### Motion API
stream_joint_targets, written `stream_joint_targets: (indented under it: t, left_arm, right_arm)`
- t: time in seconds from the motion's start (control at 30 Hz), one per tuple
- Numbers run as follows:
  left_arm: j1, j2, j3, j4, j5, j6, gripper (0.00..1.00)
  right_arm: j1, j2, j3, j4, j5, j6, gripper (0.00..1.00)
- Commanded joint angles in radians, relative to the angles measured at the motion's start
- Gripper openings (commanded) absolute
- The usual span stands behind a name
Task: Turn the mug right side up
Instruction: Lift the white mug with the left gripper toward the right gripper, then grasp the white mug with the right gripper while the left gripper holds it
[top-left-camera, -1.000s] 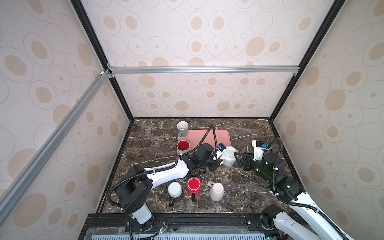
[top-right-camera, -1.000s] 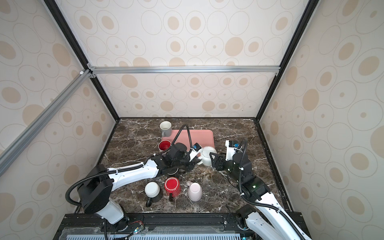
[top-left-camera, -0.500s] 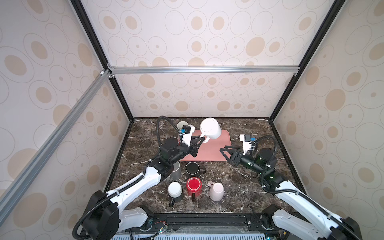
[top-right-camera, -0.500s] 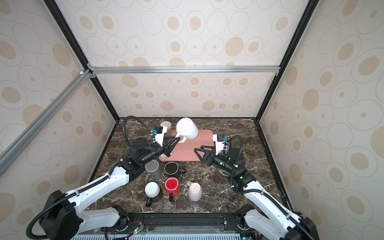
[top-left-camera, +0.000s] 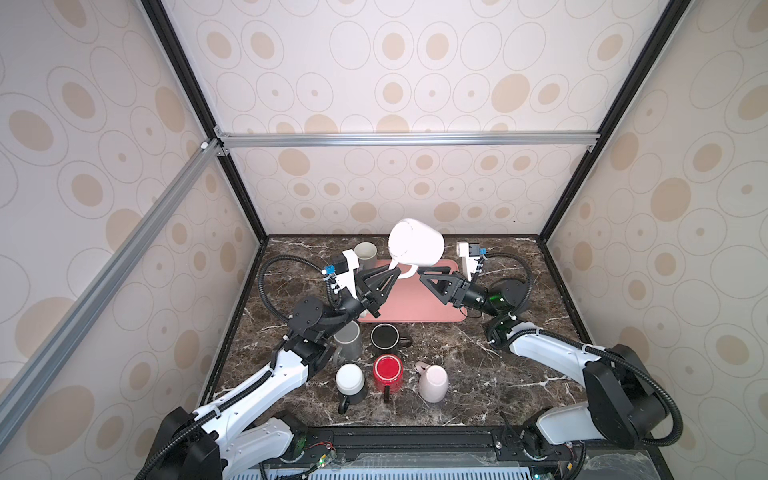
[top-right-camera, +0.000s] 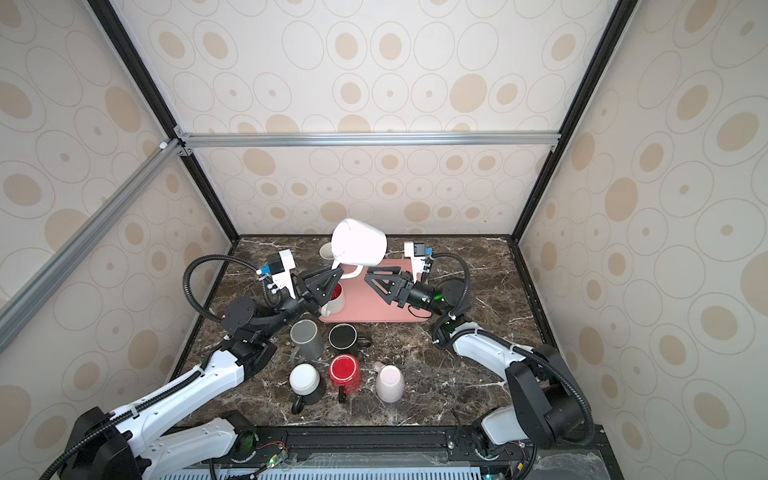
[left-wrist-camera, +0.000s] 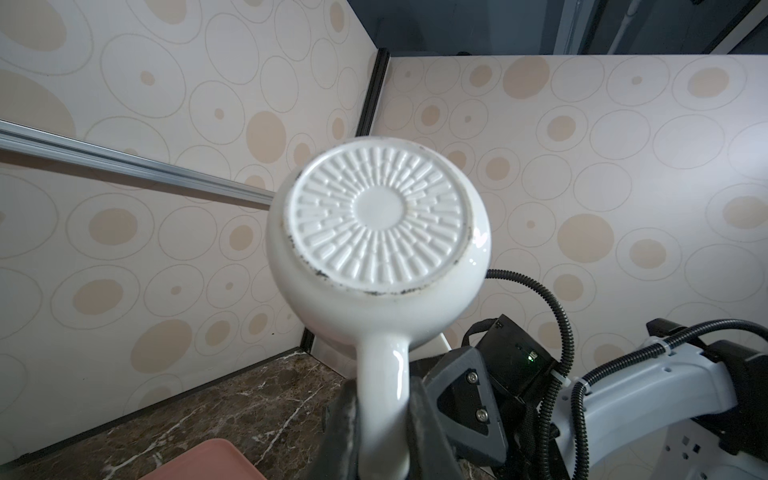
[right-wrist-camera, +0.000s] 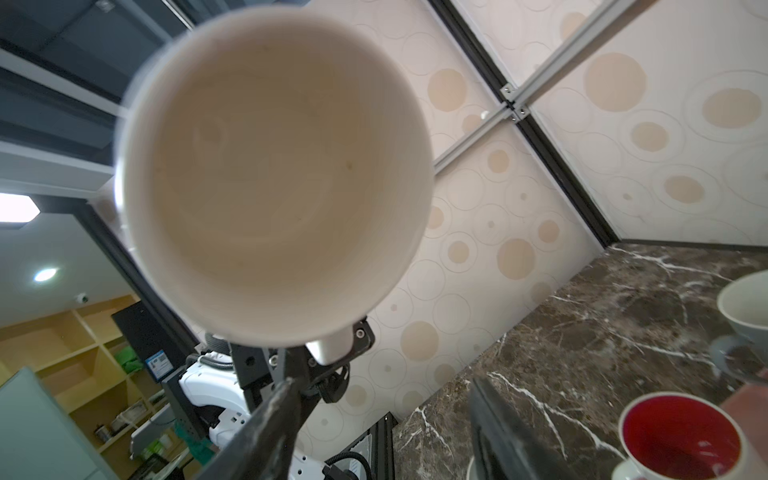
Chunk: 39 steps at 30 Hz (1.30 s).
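High above the pink tray (top-left-camera: 415, 307), we find the white mug (top-left-camera: 415, 243) hanging in the air, carried by the left gripper (top-left-camera: 395, 272). The fingers of that gripper (left-wrist-camera: 345, 419) are clamped tight on the mug's handle, one on each side, as the left wrist view shows plainly.

A second ago the mug sat low at the tray's right edge, with both grippers down beside it. Half a second ago it was already lifted over the tray's far side. Now it stands higher still and has tipped onto its side. Its ribbed base faces the left wrist camera and its open mouth faces the right wrist camera, with the handle underneath.

The right gripper (top-left-camera: 428, 279) has risen with it. It hovers over the tray's right half, just below the mug's mouth, with its fingers spread and nothing between them.

We judge the turn to be about half done. The mug is off the table and on its side, neither rim down nor rim up. What remains, as we read it, is to bring the mouth round to face upward and set the mug down. The open right gripper looks placed to take the handle.

On the tray's left part stands a red-lined mug (top-right-camera: 334, 293), and just in front of the tray stand a grey mug (top-left-camera: 347, 338) and a black mug (top-left-camera: 384, 336), so the free landing room on the tray is toward its right.
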Motion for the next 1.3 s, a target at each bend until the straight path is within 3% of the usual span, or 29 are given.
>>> stream_joint_targets:
  t: [0.0,0.3,0.67,0.83,1.0,1.03,1.1,1.17,1.27]
  left_arm:
    - [0.01,0.016,0.033,0.278,0.019,-0.106,0.0]
    - [0.01,0.059,0.037,0.375,0.021,-0.188,0.0]
    - [0.01,0.066,0.022,0.37,0.021,-0.213,0.0]
    - [0.01,0.068,0.012,0.362,0.021,-0.22,0.0]
    - [0.01,0.051,0.011,0.297,-0.003,-0.215,0.0]
    - [0.011,0.041,0.005,0.281,-0.017,-0.208,0.06]
    - [0.011,0.011,-0.006,0.226,-0.065,-0.184,0.39]
    - [0.012,-0.018,-0.009,0.153,-0.099,-0.148,0.62]
    - [0.012,-0.068,-0.01,0.04,-0.146,-0.095,0.78]
  right_arm:
    - [0.031,-0.008,0.04,0.105,-0.03,0.02,0.66]
    - [0.058,-0.019,0.141,0.004,-0.006,-0.074,0.62]
    - [0.078,0.068,0.227,0.071,0.016,-0.016,0.48]
    - [0.09,0.074,0.244,0.046,0.028,-0.031,0.31]
    - [0.093,0.053,0.233,-0.017,0.058,-0.064,0.08]
    - [0.091,0.043,0.226,-0.034,0.071,-0.077,0.02]
    - [0.09,0.02,0.212,-0.099,0.096,-0.11,0.0]
    - [0.092,-0.013,0.204,-0.208,0.125,-0.162,0.0]
    - [0.088,-0.066,0.215,-0.46,0.176,-0.266,0.0]
